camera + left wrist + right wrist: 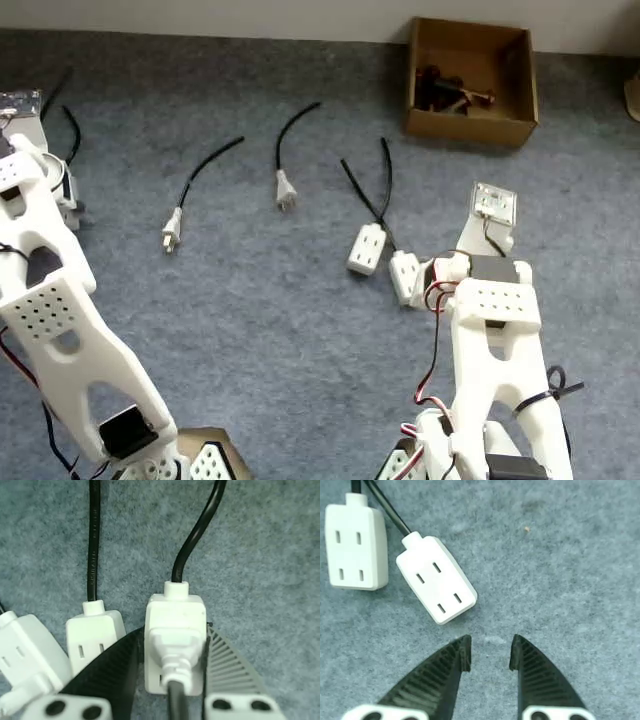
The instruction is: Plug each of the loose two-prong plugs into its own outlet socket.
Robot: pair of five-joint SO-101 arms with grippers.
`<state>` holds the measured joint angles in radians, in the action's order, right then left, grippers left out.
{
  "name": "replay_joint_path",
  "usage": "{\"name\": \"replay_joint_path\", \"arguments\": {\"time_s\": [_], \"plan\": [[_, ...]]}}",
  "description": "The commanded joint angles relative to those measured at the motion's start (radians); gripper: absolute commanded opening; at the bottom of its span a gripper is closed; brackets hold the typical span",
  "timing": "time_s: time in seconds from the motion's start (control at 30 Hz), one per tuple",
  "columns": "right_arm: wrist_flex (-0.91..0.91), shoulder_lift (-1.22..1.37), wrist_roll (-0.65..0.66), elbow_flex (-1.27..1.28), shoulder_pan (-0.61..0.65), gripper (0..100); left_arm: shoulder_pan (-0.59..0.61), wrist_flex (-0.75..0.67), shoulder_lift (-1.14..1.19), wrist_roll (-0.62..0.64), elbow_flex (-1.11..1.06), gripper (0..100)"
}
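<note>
Two loose white plugs (172, 230) (285, 190) with short black cords lie on the grey carpet. Two white outlet sockets (367, 248) (403, 277) lie at centre right. My right gripper (490, 642) is open just short of the tilted socket (436, 580), with the second socket (356, 542) beside it. At the far left my left gripper (175, 630) is open, one finger on each side of a socket (175, 610) that has a white plug (170, 652) seated in it. Two more sockets (95, 635) (25, 655) lie beside that one.
A cardboard box (470, 125) with small parts stands at the back right by the wall. The right arm (495, 330) rises from the front edge, the left arm (60, 320) from the front left. Bare carpet lies between the arms.
</note>
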<state>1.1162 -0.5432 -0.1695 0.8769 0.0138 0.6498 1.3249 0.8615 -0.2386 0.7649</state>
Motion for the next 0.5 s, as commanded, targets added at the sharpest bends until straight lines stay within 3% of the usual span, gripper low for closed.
{"name": "replay_joint_path", "arguments": {"time_s": [0.0, 0.47], "plan": [[-0.018, -0.025, 0.015, -0.005, -0.012, 13.5, 0.012, 0.071, -0.022, 0.02, 0.088, 22], [-0.018, -0.025, 0.017, -0.005, -0.01, 13.5, 0.027, 0.163, -0.024, 0.032, 0.133, 23]]}}
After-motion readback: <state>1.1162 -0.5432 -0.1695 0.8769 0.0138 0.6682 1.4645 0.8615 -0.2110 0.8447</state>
